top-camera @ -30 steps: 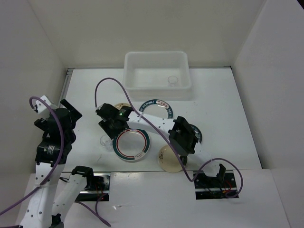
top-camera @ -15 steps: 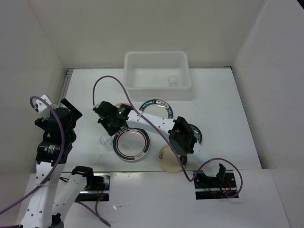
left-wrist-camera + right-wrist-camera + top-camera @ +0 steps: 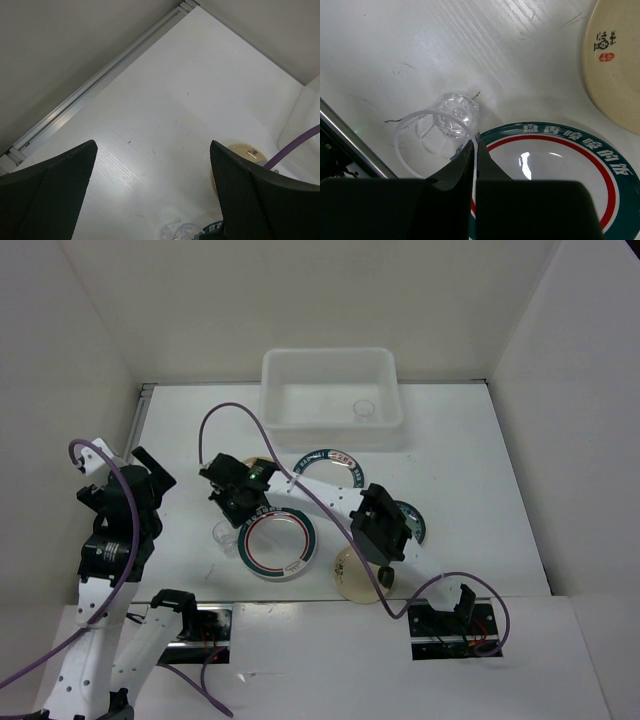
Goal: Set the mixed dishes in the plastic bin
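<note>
Pinching the cup's rim at the left of the plates

I am clamping my right gripper [image 3: 475, 146] [image 3: 230, 520] shut on the thin rim of the small clear glass cup [image 3: 452, 117] [image 3: 222, 534]. The cup is sitting on the white table [image 3: 175, 90], just beside the left edge of the round white plate with the dark-green and red rim [image 3: 560, 137] [image 3: 277, 543]. A round cream plate [image 3: 615, 65] is lying just beyond. The translucent white plastic bin [image 3: 330, 353] is standing well apart at the far side, holding another clear glass cup [image 3: 363, 410]. I am keeping my left gripper [image 3: 152, 145] [image 3: 150, 465] at the left with its fingers spread wide, gripping nothing.
</note>
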